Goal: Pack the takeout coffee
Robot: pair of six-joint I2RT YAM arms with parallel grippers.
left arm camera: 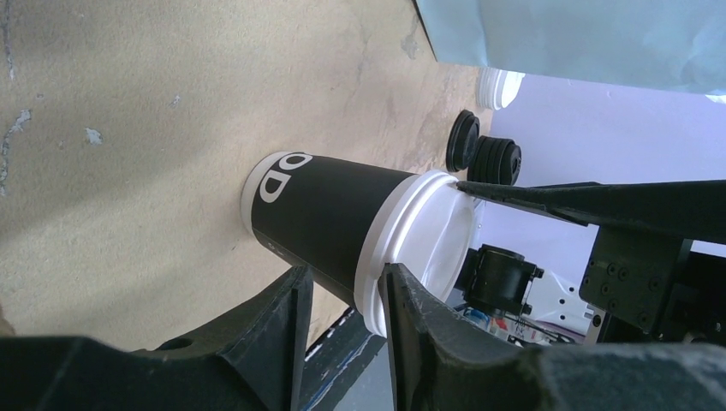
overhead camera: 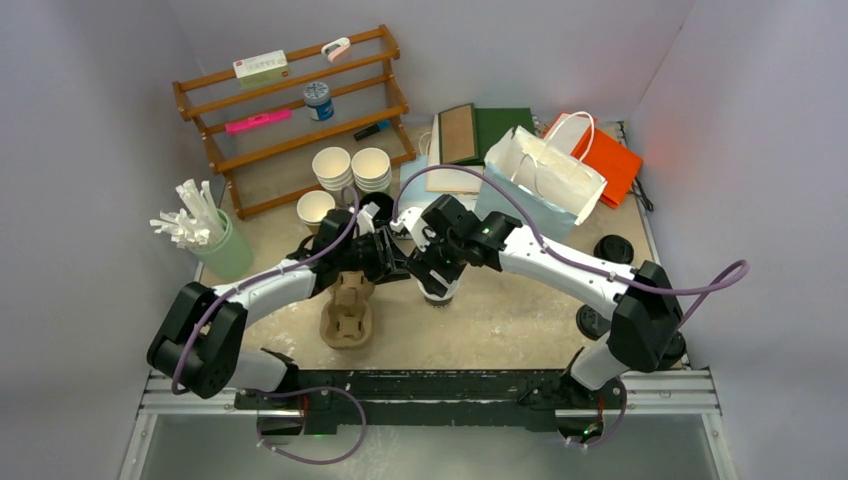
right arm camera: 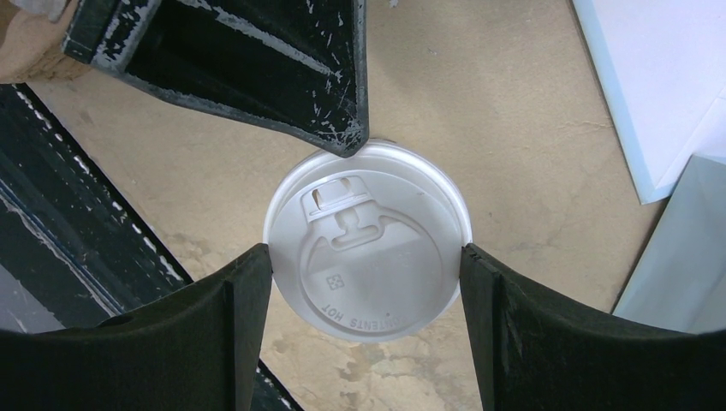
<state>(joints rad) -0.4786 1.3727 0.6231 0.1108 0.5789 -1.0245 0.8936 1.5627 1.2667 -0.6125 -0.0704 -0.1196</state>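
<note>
Right wrist view: right end effector (right arm camera: 366,261) spread wide, both fingers touching lid rim of takeout coffee (right arm camera: 377,291); judged clasping it. Cup stands upright on surface (right arm camera: 514,103), near cardboard carrier (overhead camera: 347,310). Left end effector (left arm camera: 342,300) narrowly parted at lid edge; pinching or merely touching, cannot tell. Step: securing grip. Next: lift level, carry to carrier or paper bag (overhead camera: 545,180); avoid crushing.

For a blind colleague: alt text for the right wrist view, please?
The white lid of the takeout coffee, seen from straight above, sits clamped at its rim between the right tool's two dark fingers. One finger of the left tool touches the lid's upper edge; tan table beneath, pale blue bag at right.
</note>
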